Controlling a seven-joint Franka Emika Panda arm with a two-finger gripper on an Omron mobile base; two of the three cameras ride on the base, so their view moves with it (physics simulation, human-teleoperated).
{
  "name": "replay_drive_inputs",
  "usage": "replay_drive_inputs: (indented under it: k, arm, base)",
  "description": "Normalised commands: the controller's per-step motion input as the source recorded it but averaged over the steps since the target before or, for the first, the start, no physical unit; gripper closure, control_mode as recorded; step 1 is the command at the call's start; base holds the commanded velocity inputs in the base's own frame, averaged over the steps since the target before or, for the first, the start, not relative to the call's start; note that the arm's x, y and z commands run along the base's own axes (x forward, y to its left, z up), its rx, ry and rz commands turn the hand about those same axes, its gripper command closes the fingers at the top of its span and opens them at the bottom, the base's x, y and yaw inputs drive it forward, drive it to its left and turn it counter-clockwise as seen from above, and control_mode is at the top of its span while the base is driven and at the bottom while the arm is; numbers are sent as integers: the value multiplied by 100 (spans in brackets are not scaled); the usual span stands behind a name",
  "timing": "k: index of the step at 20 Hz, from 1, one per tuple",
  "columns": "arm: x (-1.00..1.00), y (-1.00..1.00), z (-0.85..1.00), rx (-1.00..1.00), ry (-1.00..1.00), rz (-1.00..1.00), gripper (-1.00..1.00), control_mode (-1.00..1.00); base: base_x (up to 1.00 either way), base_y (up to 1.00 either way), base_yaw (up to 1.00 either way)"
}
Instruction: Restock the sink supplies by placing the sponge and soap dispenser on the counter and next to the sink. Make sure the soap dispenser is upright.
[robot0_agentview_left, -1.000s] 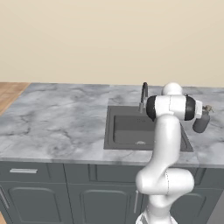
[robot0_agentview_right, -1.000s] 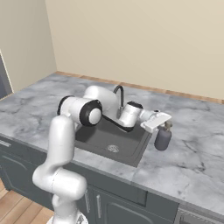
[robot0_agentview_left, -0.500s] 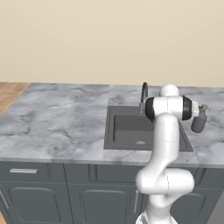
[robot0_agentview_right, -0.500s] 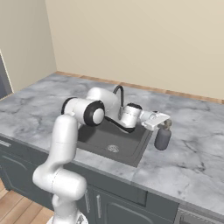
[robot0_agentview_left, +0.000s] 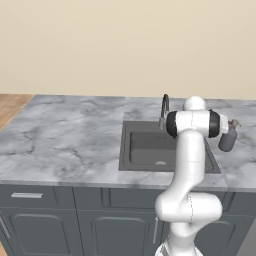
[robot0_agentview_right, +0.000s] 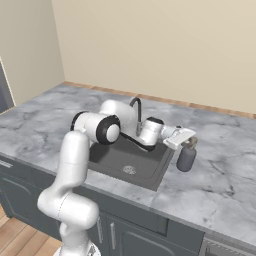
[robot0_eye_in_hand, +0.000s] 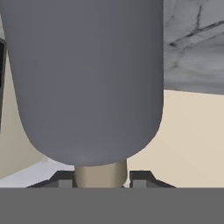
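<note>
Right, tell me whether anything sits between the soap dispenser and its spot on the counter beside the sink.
Nothing visible does. The soap dispenser is still tilted just right of the sink, with the end effector at its pump top.

A plain beige wall (robot0_agentview_left: 125, 45) runs behind the kitchen unit, and a second beige wall (robot0_agentview_right: 25, 45) meets it at a corner in the right base view. Wooden plank floor (robot0_agentview_left: 12, 105) shows at the left. Dark grey cabinets (robot0_agentview_left: 60, 220) with panelled doors and slim pale handles stand below.
</note>
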Motion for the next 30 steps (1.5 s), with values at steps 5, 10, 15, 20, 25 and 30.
replay_drive_inputs:
  k: [5,10,15,20,25,30]
  arm:
    - [-1,8,-34,0,-10,0,100,-100]
    - [0,27,-32,0,-2,0,-100,-100]
    - [0,21,-5,0,-1,0,-100,-100]
    - [-3,7,0,0,0,0,-100,-100]
    - [-15,0,11,0,-1,-1,-100,-100]
    - [0,2,21,0,0,-1,-100,-100]
  base:
    - [0,0,0]
    - [0,0,0]
    - [0,0,0]
    - [0,0,0]
    - [0,0,0]
    - [0,0,0]
